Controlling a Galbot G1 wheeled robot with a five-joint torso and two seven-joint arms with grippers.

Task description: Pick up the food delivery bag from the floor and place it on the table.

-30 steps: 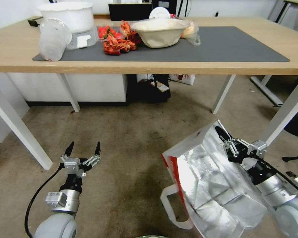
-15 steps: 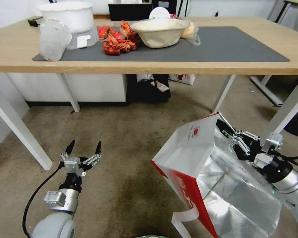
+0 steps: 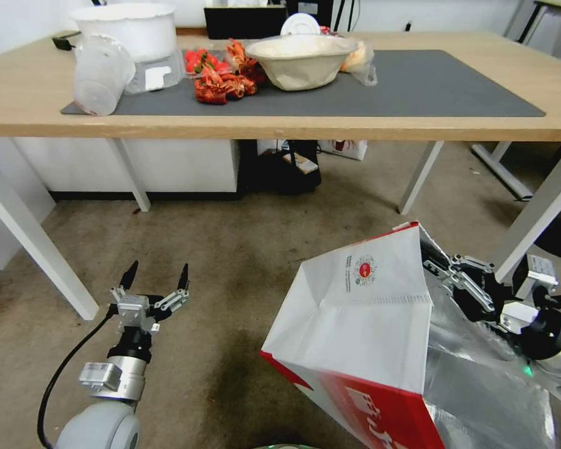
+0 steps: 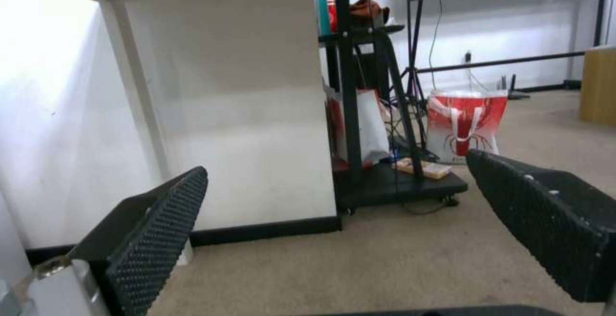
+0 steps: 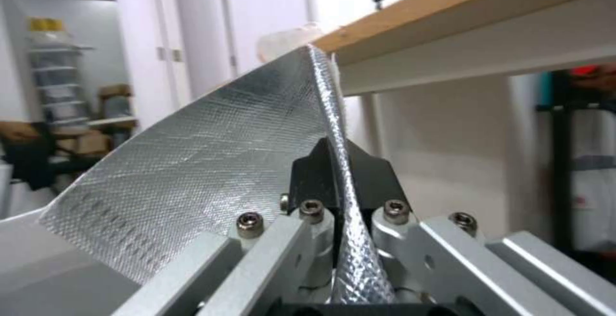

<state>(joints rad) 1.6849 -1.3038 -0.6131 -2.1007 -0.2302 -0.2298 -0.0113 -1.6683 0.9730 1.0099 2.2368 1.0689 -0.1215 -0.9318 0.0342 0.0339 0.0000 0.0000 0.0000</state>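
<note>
Beige mottled floor (image 3: 230,262) runs under the light-wood table (image 3: 293,128), whose dark grey mat (image 3: 417,87) spans twelve o'clock of the head view. At ten to eleven o'clock on the tabletop: a clear plastic tub (image 3: 101,73) on its side, a white bucket (image 3: 128,26), red crayfish (image 3: 221,81), then a pale paper bowl (image 3: 302,60) near twelve; the mat's right half is bare. A white table leg (image 3: 31,240) stands at nine o'clock, and a dark stand (image 3: 287,165) sits under the table. Left gripper (image 3: 155,279) at seven o'clock, low over the floor, fingers spread wide, nothing between them; its wrist view shows a second red-and-white bag (image 4: 465,123) far off by the stand. Food delivery bag (image 3: 361,324) at four to five o'clock, off the floor and tilted, white logo side facing up toward the head camera, red panel below, below the tabletop edge. Right gripper (image 3: 431,257) at three to four o'clock, clamped on the bag's foil-lined rim (image 5: 334,162); another white leg (image 3: 536,212) stands close beside it.
</note>
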